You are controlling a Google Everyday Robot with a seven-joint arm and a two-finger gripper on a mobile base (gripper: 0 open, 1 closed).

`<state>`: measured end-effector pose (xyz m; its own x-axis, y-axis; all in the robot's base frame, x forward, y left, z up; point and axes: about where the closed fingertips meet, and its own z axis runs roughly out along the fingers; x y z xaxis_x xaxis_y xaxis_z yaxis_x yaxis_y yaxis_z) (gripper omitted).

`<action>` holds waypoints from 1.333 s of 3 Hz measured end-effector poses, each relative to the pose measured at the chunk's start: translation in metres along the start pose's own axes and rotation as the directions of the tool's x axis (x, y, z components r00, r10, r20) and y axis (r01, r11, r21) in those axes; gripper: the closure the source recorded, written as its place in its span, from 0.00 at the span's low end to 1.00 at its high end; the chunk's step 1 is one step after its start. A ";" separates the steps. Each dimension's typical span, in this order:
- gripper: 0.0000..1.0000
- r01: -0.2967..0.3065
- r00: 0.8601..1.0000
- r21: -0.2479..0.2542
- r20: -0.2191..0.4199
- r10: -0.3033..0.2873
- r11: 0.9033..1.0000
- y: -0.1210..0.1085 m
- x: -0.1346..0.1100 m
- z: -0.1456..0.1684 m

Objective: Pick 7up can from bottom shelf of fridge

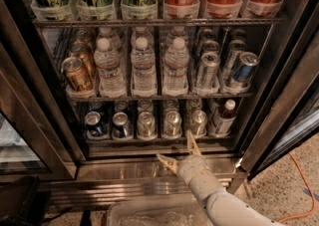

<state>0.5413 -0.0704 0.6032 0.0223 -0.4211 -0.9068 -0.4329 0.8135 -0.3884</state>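
The fridge (279, 95) stands open in front of me. Its bottom shelf (149, 139) holds a row of short cans. Two blue cans (94, 123) stand at the left. Three pale silver-green cans follow, and I take the middle one as the 7up can (172, 123); the labels are too alike to tell apart. My gripper (175, 145) is open just below and in front of the shelf's front edge, under the 7up can. One fingertip (191, 134) points up at the shelf and the other (160, 157) points left. It holds nothing.
A small dark bottle (222, 117) stands at the shelf's right end. The rack above holds water bottles (143, 68), a bronze can (76, 73) and tall slim cans (207, 70). The glass door (22, 140) hangs at the right. A clear bin (149, 215) lies below, and an orange cable (299, 190) runs over the floor.
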 end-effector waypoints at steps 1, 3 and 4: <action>0.22 -0.010 1.000 0.028 0.028 0.009 1.000 -0.002 -0.001 0.005; 0.23 -0.040 0.996 0.114 0.082 0.031 0.993 -0.008 -0.002 0.017; 0.24 -0.058 0.993 0.150 0.108 0.042 0.987 -0.010 -0.005 0.024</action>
<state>0.5672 -0.0672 0.6077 0.1012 -0.3408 -0.9347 -0.2931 0.8876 -0.3554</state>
